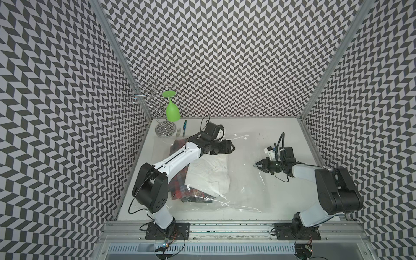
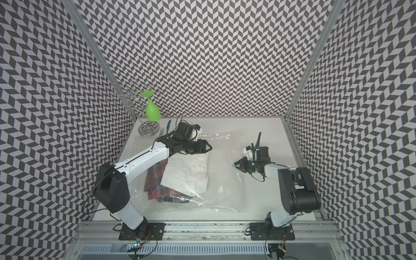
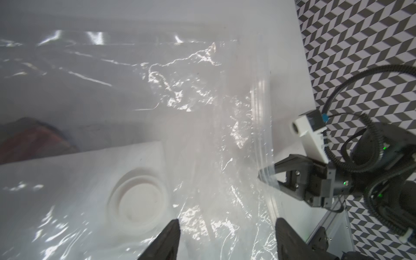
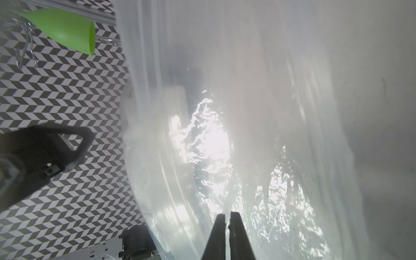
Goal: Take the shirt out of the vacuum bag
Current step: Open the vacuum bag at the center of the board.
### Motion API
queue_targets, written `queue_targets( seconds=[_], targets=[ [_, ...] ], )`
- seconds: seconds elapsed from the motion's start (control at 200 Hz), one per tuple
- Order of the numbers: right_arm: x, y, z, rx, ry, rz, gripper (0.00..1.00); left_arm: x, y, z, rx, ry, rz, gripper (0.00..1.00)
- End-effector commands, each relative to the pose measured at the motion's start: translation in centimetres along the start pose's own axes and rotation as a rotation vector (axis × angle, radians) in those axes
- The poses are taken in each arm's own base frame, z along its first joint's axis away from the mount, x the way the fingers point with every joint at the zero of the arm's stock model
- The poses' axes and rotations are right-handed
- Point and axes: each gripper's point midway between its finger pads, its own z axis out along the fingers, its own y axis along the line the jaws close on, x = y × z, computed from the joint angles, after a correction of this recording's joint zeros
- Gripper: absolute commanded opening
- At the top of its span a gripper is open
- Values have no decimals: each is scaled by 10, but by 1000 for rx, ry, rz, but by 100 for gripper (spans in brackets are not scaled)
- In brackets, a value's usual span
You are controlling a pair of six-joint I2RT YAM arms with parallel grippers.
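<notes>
The vacuum bag (image 1: 240,184) is clear crinkly plastic spread over the white table in both top views. Inside lies a folded white shirt (image 1: 209,175) on a red plaid cloth (image 1: 180,182). The round white valve cap (image 3: 137,200) sits on the film over the white shirt. My left gripper (image 1: 233,147) hovers open over the shirt's far end, beside the cap, with nothing between its fingers (image 3: 171,238). My right gripper (image 1: 256,165) is shut on the bag's ribbed edge strip (image 3: 267,173), lifting it off the table; film shows between its fingertips (image 4: 221,221).
A wire glass rack (image 1: 165,130) with an upturned green glass (image 1: 172,110) stands in the far left corner. A fork (image 1: 179,132) and a blue-handled utensil (image 1: 185,126) lie beside it. Patterned walls close in three sides; an aluminium rail (image 1: 225,227) runs along the front.
</notes>
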Motion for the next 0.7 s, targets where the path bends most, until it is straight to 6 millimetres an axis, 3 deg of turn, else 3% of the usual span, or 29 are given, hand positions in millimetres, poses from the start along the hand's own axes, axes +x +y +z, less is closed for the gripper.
queue_targets(
  seconds=[0.0, 0.235, 0.506, 0.696],
  targets=[
    [4, 14, -3, -33, -17, -47, 9, 3, -18, 21, 36, 66, -20, 70],
    [17, 22, 3, -58, 1, -63, 10, 11, -43, 58, 49, 155, 2, 72],
    [20, 29, 6, -69, 2, -82, 10, 31, -48, 86, -35, 245, 52, 73],
    [22, 33, 9, -75, 3, -91, 10, 51, -25, 100, -188, 305, 122, 71]
  ],
)
